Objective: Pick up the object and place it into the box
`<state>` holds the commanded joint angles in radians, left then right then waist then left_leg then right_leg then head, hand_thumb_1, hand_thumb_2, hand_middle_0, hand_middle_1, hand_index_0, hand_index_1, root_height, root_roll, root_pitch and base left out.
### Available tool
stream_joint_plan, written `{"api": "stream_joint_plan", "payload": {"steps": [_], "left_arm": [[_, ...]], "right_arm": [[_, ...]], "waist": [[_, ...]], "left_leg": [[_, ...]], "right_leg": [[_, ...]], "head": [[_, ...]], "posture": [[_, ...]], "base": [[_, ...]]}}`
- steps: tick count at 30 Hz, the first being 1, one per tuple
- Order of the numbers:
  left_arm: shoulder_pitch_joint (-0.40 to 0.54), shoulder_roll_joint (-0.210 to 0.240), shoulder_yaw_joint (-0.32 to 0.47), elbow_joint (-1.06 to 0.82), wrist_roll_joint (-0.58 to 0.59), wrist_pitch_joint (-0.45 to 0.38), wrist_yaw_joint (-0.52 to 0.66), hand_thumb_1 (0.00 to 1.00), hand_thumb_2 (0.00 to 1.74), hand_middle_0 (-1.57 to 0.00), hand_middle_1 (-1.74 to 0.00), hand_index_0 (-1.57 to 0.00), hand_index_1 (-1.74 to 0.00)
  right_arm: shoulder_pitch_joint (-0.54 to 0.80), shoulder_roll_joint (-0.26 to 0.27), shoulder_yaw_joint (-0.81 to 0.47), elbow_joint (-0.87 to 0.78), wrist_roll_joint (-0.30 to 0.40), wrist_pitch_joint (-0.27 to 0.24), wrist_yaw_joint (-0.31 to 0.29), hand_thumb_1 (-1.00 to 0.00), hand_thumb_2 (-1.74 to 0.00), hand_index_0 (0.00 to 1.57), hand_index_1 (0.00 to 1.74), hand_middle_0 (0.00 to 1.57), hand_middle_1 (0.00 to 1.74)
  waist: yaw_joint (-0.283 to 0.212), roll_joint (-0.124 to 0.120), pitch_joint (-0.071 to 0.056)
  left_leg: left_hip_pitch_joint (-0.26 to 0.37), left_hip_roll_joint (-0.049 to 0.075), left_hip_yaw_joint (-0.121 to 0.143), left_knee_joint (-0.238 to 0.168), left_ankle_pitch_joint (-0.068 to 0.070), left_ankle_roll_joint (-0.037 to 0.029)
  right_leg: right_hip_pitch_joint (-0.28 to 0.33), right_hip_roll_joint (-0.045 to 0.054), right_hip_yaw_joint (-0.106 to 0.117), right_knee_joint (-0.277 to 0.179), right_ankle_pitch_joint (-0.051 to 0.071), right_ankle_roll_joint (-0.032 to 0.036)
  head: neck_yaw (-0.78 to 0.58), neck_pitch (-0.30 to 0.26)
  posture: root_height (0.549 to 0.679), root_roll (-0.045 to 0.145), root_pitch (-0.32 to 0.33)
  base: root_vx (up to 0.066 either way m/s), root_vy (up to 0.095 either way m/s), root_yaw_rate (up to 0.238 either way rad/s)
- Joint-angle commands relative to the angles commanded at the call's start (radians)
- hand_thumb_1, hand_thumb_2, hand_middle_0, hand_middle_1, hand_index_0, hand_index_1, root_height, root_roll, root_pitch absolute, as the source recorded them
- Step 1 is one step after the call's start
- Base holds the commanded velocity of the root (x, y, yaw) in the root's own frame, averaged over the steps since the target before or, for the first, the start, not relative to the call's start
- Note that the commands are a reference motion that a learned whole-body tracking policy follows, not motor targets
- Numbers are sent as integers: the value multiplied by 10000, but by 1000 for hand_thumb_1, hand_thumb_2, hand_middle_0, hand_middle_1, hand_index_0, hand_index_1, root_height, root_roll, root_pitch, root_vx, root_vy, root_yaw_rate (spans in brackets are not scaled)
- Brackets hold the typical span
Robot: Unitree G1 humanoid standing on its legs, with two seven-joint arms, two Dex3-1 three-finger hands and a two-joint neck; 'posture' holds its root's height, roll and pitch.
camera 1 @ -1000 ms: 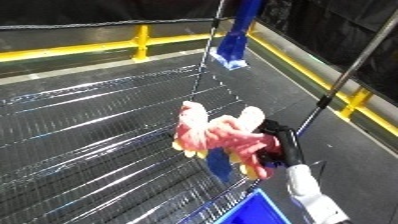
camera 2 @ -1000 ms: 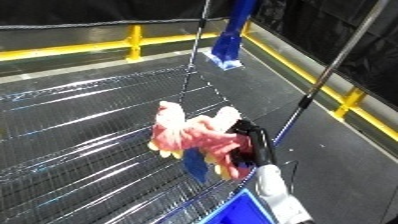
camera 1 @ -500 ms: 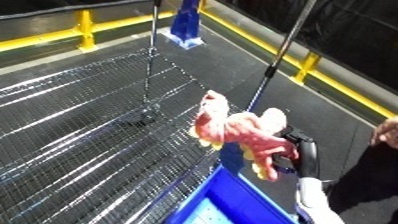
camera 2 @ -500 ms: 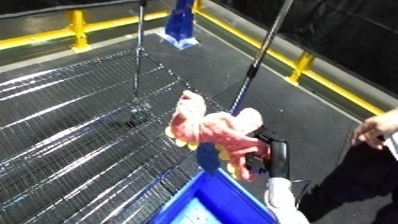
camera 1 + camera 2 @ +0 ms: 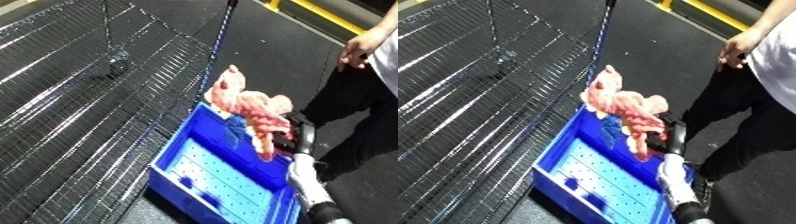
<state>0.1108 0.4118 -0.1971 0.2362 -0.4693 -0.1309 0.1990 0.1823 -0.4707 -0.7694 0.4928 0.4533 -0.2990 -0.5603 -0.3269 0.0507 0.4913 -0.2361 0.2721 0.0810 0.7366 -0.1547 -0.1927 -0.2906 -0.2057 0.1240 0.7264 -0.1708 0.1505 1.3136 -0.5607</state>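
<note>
A pink and cream plush toy [image 5: 250, 109] hangs in the air over the far end of a blue bin [image 5: 213, 187]. My right hand [image 5: 291, 137] is shut on the toy's lower part, with the white forearm [image 5: 307, 181] coming up from the lower right. The bin stands on the dark floor beside the wire mesh surface [image 5: 80, 95], and its perforated bottom shows with a few small dark spots. My left hand shows in no view.
A person in dark trousers [image 5: 740, 120] stands close at the right of the bin, one hand [image 5: 734, 47] hanging down. A metal pole [image 5: 224, 30] rises at the mesh edge. A yellow railing runs along the edge of the area at the top right.
The camera has swung right and down, bringing the blue bin fully into view. My right hand has carried the plush toy off the mesh to above the bin.
</note>
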Motion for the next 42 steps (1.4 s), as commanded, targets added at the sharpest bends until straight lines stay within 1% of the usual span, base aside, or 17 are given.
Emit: {"api": "stream_joint_plan", "payload": {"steps": [1, 2, 4, 5, 6, 7, 12, 20, 25, 31, 32, 36, 42], "left_arm": [[-2, 21, -4, 0, 2, -24, -15, 1000, 1740, -1570, -1740, -1570, -1740], [0, 73, -1, -9, 16, -66, -35, 1000, 1740, -1570, -1740, -1570, -1740], [5, 113, 13, -32, 45, -92, -41, 1000, 1740, -1570, -1740, -1570, -1740], [5, 113, 13, -32, 45, -92, -41, 1000, 1740, -1570, -1740, -1570, -1740], [14, 145, 32, -59, 80, -119, -43, 1000, 1740, -1570, -1740, -1570, -1740], [14, 145, 32, -59, 80, -119, -43, 1000, 1740, -1570, -1740, -1570, -1740], [66, 193, 115, -176, 127, -172, -58, 1000, 1740, -1570, -1740, -1570, -1740], [236, 153, 243, -403, 177, -172, -76, 1000, 1740, -1570, -1740, -1570, -1740], [332, 79, 323, -463, 184, -161, -100, 1000, 1740, -1570, -1740, -1570, -1740], [436, -69, 496, -512, 142, -117, -113, 1000, 1740, -1570, -1740, -1570, -1740], [445, -100, 532, -496, 143, -103, -114, 1000, 1740, -1570, -1740, -1570, -1740], [505, -259, 689, -405, 152, -31, -97, 1000, 1740, -1570, -1740, -1570, -1740], [780, -395, 1012, -492, 70, 60, -96, 1000, 1740, -1570, -1740, -1570, -1740]], "right_arm": [[-70, -29, -21, 328, 249, -44, 43, -550, -957, 864, 957, 864, 957], [-206, -162, -63, 997, 697, -120, 150, -450, -783, 706, 783, 706, 783], [-304, -316, -80, 1481, 949, -146, 246, -350, -609, 549, 609, 549, 609], [-304, -316, -80, 1481, 949, -146, 246, -350, -609, 549, 609, 549, 609], [-355, -460, -65, 1793, 1065, -145, 347, -250, -435, 393, 435, 393, 435], [-355, -460, -65, 1793, 1065, -145, 347, -250, -435, 393, 435, 393, 435], [-327, -645, 24, 2120, 1136, -143, 572, 0, 0, 0, 0, 0, 0], [-233, -506, 229, 1897, 1039, -180, 661, 0, 0, 0, 0, 0, 0], [-219, -421, 462, 1586, 855, -121, 692, 0, 0, 0, 0, 0, 0], [-316, -123, 1103, 405, 528, -92, 932, 0, 0, 0, 0, 0, 0], [-364, -89, 1257, 125, 436, -112, 1010, 0, 0, 0, 0, 0, 0], [-509, 118, 1784, -1124, 177, -125, 1293, 0, 0, 0, 0, 0, 0], [-618, 326, 2455, -2478, 20, 20, 1711, 0, 0, 0, 0, 0, 0]], "waist": [[6, 18, -19], [33, 51, -59], [61, 74, -92], [61, 74, -92], [86, 92, -120], [86, 92, -120], [135, 111, -188], [221, 105, -264], [329, 95, -274], [470, 73, -282], [513, 68, -286], [718, 28, -283], [1192, -41, -195]], "left_leg": [[-2, -9, 9, -22, 9, -10], [-3, -23, 28, -66, 31, -31], [3, -31, 42, -108, 49, -46], [3, -31, 42, -108, 49, -46], [14, -34, 51, -160, 70, -56], [14, -34, 51, -160, 70, -56], [61, -34, 76, -315, 129, -72], [194, -58, 122, -554, 188, -76], [258, -82, 136, -643, 214, -75], [318, -122, 144, -724, 242, -72], [324, -126, 141, -736, 250, -70], [337, -140, 112, -756, 277, -57], [273, -165, -16, -708, 324, -42]], "right_leg": [[8, -5, -3, -35, 9, -1], [25, -11, -15, -105, 23, -1], [38, -10, -26, -160, 29, 2], [38, -10, -26, -160, 29, 2], [50, -5, -29, -211, 25, 7], [50, -5, -29, -211, 25, 7], [85, 16, -41, -328, -14, 12], [198, 54, -63, -498, -92, 23], [273, 59, -89, -563, -124, 35], [332, 47, -119, -598, -162, 58], [336, 43, -129, -589, -170, 64], [366, 46, -198, -517, -203, 80], [402, 51, -323, -369, -262, 91]], "head": [[-2, -8], [12, -9], [-12, 0], [-12, 0], [-110, 42], [-110, 42], [-236, -30], [-399, -148], [-819, -196], [-1800, -298], [-2179, -320], [-2816, -316], [-4122, -339]], "posture": [[626, 79, -248], [627, 81, -245], [628, 81, -242], [628, 81, -242], [629, 82, -239], [629, 82, -239], [631, 83, -231], [634, 83, -223], [635, 83, -222], [636, 82, -222], [635, 81, -222], [634, 75, -224], [632, 65, -232]], "base": [[-2, 6, -8], [-1, 1, 1], [1, 0, 1], [1, -1, 2], [2, 1, -4], [2, 1, -4], [9, 2, -5], [13, 2, -1], [9, 3, 10], [1, 4, 13], [-3, 8, 32], [-5, 0, 62], [-13, -14, 119]]}}
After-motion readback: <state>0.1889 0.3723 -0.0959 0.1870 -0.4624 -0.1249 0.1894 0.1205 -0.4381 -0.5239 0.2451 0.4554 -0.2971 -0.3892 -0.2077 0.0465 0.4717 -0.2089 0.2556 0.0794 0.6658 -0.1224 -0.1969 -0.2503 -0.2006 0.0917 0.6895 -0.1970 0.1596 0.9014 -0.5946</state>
